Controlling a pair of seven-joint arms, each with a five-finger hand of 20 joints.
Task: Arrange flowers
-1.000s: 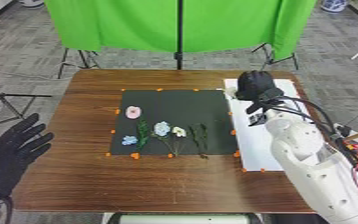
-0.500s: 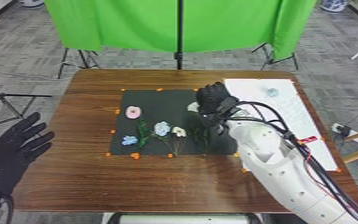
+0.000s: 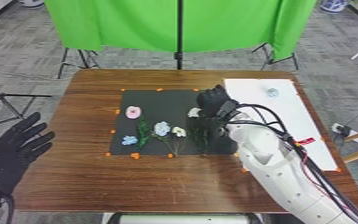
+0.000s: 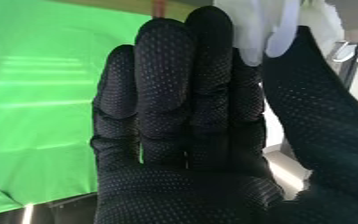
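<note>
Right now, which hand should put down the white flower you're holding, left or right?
Right, I think: my right hand pinches that white flower over the black mat. My left hand is open and empty, well off to the mat's left.

The right arm (image 3: 262, 152) is white, with smooth and rounded sections. Along it run black cables (image 3: 285, 131), which make loops, and also a thin red wire (image 3: 310, 175). The left hand (image 3: 5, 155) and the right hand (image 3: 213, 101) are in black fabric, finely dotted on the right one.
</note>
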